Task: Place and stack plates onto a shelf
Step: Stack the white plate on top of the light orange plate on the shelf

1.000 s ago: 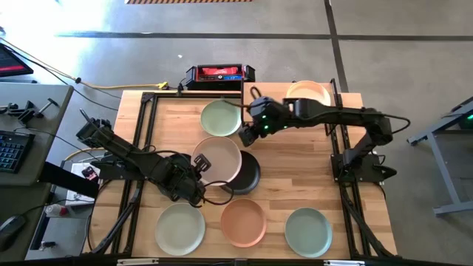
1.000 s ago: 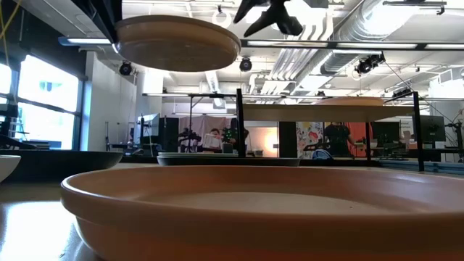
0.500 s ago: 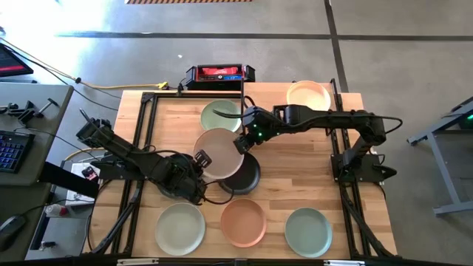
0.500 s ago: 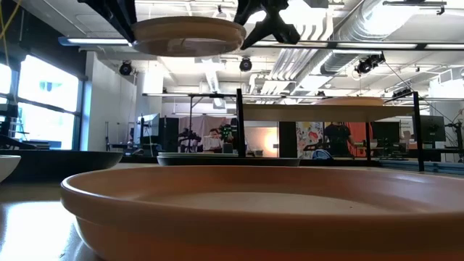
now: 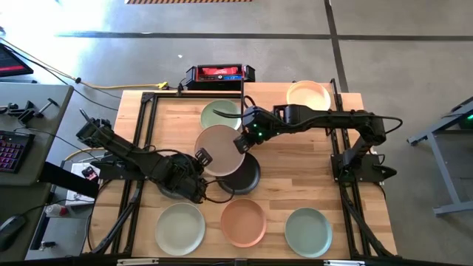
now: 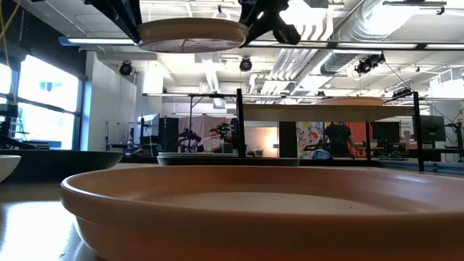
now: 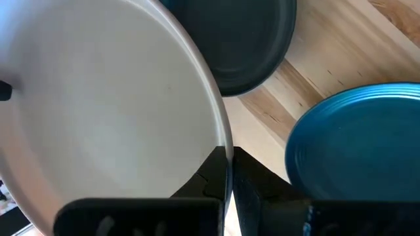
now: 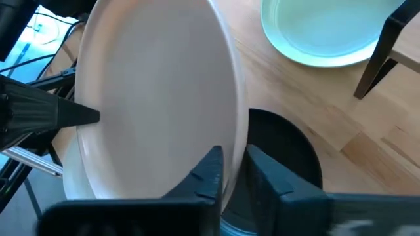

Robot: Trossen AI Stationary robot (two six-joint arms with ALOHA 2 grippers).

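High view hangs overhead, looking straight down at the whole tabletop (image 5: pixel 295 177). Low view sits right at tabletop level, lens almost against the terracotta plate (image 6: pixel 261 210), facing the room. Both wrist views are close up on the lifted pink plate (image 7: pixel 98 118), which every view shares.

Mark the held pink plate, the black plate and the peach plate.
pink plate (image 5: pixel 219 150), high view, its middle
black plate (image 5: pixel 250 177), high view, exposed right part
peach plate (image 5: pixel 308 95), high view, its middle

Industrial lab: concrete floor (image 5: pixel 148 52), exposed ceiling ducts (image 6: pixel 319 43), keyboard (image 5: pixel 9 151) alongside.
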